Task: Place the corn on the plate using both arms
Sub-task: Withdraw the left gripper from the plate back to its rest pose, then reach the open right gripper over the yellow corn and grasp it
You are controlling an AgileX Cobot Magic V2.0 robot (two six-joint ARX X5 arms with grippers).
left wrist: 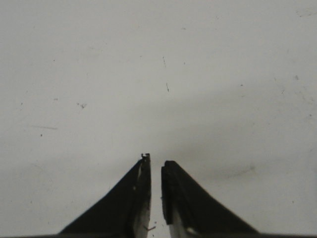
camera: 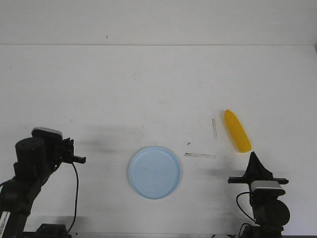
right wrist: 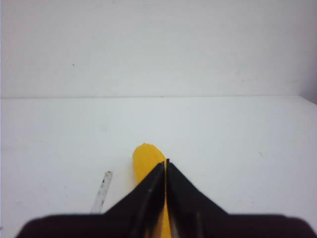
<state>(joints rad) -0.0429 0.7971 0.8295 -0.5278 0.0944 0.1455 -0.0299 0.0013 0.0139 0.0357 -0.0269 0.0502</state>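
Observation:
The yellow corn (camera: 237, 131) lies on the white table at the right, tapered end pointing away, empty-handed of any grip. The pale blue plate (camera: 154, 172) sits bare near the front middle. My right gripper (camera: 254, 154) is shut and empty, just in front of the corn's near end; in the right wrist view its fingers (right wrist: 166, 161) are pressed together over the corn (right wrist: 144, 157) beyond them. My left gripper (camera: 81, 159) hovers left of the plate, its jaws nearly together with a thin slit and nothing between them (left wrist: 156, 161).
Two clear tape strips lie on the table: one (camera: 200, 155) between plate and corn, one (camera: 214, 128) just left of the corn, also in the right wrist view (right wrist: 101, 191). The table's far edge meets a white wall.

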